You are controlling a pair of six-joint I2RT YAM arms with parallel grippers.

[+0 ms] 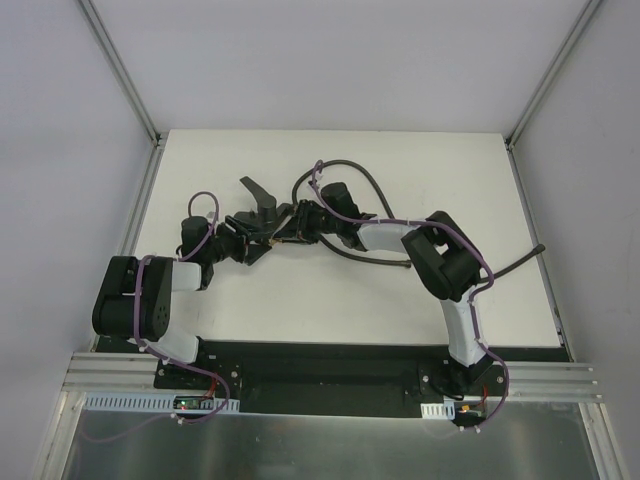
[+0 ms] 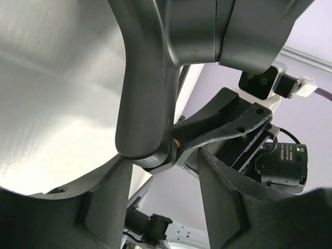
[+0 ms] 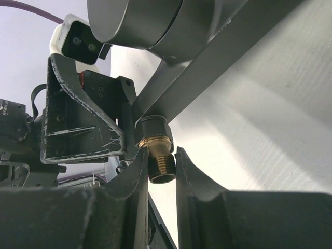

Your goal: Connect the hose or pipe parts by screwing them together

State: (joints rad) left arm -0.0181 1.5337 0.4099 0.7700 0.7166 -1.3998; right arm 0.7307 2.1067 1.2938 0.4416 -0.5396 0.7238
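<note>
Fitting [image 3: 207, 72]: brass tip [image 3: 158, 162], lower centre
Right claw [image 3: 161, 153]: pinching that tip
Left claw [image 2: 161, 156]: parted around fitting's arm

Top view's no help: where the left claw [image 1: 256, 243] and right claw [image 1: 288, 232] meet, everything's too small to tell what's pinching what. The hose [image 1: 520, 257] ducks under the right arm [image 1: 440, 262] behind its claw. Left wrist view, the forked fitting [image 2: 145, 93] over the claw is 1 big blur, cut off up top; can't tell if it touches the bottom-left finger [image 2: 98, 202]. Right wrist view, same fitting runs off the top edge above the 2 fingers [image 3: 129, 197].
</note>
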